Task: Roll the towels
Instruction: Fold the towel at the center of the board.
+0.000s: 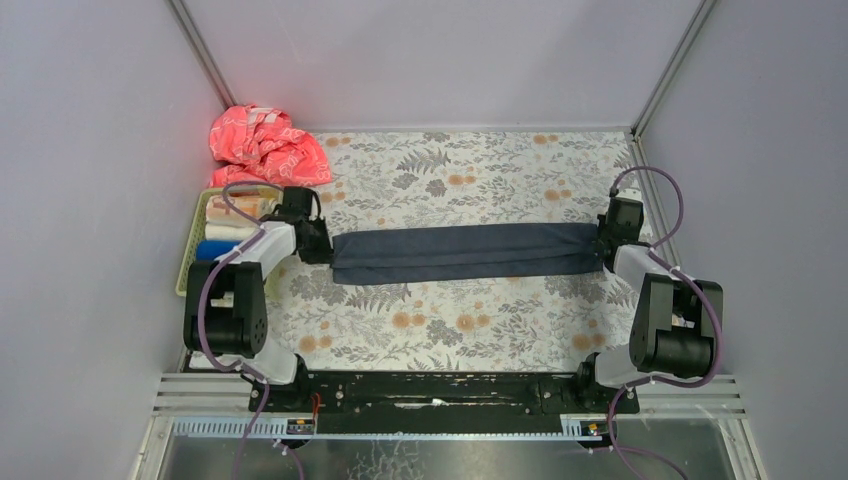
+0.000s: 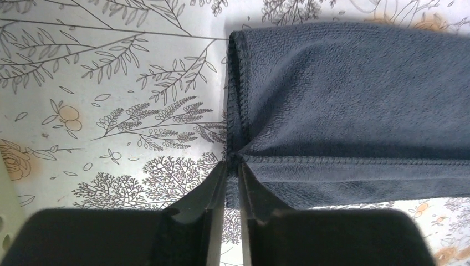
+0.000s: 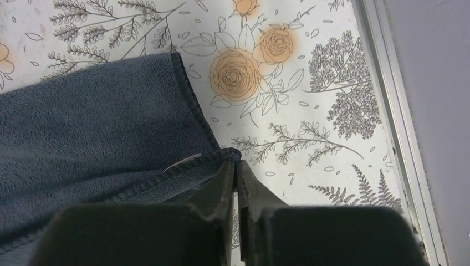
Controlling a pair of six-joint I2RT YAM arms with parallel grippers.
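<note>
Towel, dark grey-blue: folded into a long band across the bench. Left claw clamped on its left corner; right claw clamped on the right corner. Folding step apparently finishing. Next, probably: let go, then roll tightly from one end, keeping the edges level.

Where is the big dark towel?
In the top view, the dark towel lies stretched across the middle of the floral cover, its ends pinched by the left gripper and the right gripper.
</note>
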